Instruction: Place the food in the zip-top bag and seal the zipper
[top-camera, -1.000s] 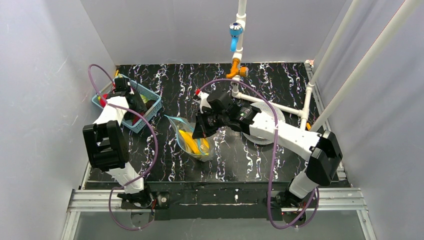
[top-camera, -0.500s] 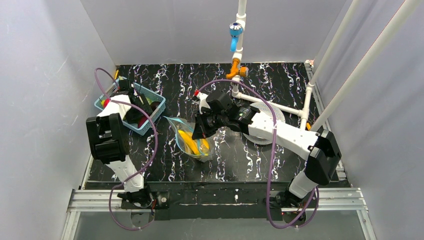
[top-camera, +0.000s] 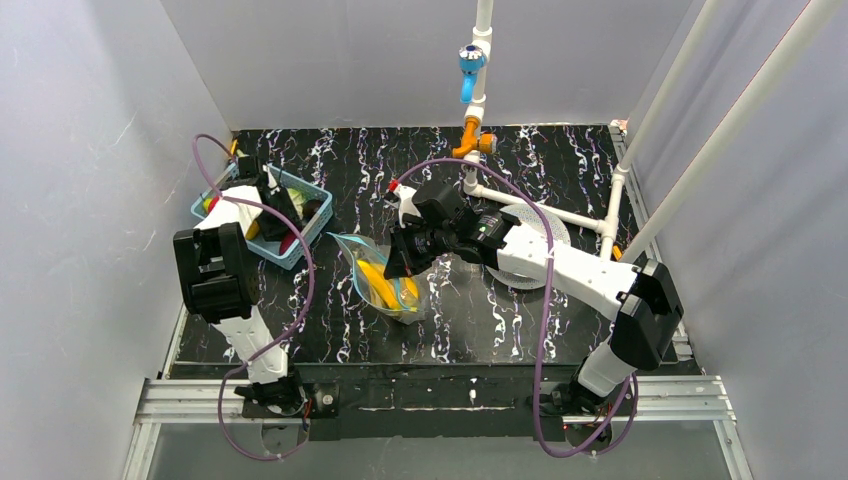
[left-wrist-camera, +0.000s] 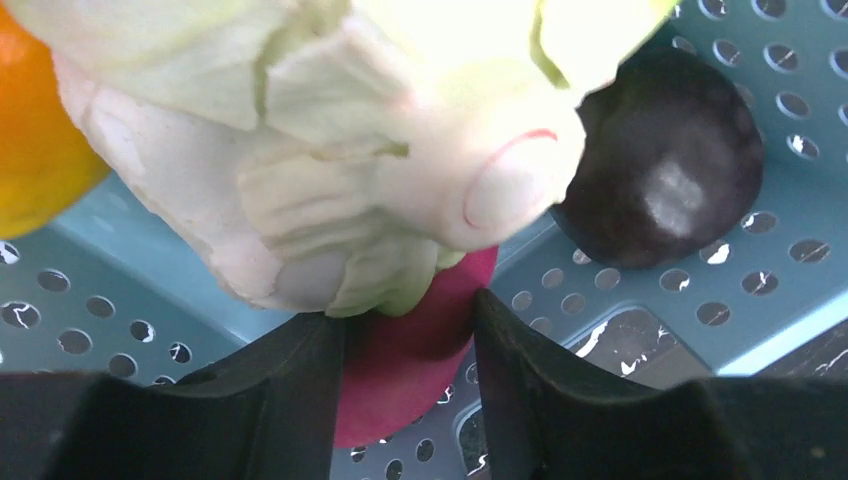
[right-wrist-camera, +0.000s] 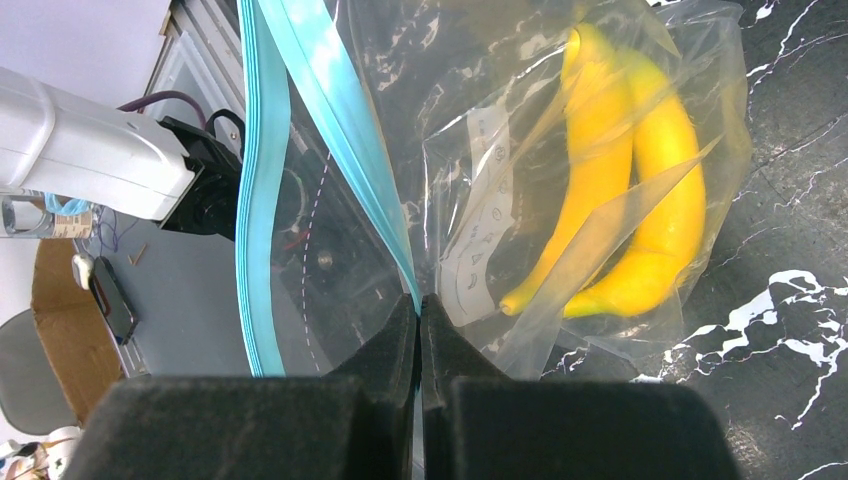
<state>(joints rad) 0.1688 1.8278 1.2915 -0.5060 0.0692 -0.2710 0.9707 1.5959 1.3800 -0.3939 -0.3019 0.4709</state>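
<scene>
At ten o'clock, left gripper (left-wrist-camera: 408, 325) is pinching a red piece (left-wrist-camera: 400, 385) in the basket (left-wrist-camera: 100, 270); right gripper (right-wrist-camera: 420, 305) is clamping the zip-top bag (right-wrist-camera: 440, 100) rim. Lifting slowly is looking wisest.

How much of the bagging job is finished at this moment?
Done: the yellow bananas lie inside the zip-top bag. In hand: the right pincer pinches the bag's edge by the open zipper, and the left pincer straddles a red piece in the blue basket; grip unclear. Left: the dark purple piece and others, then sealing.
</scene>
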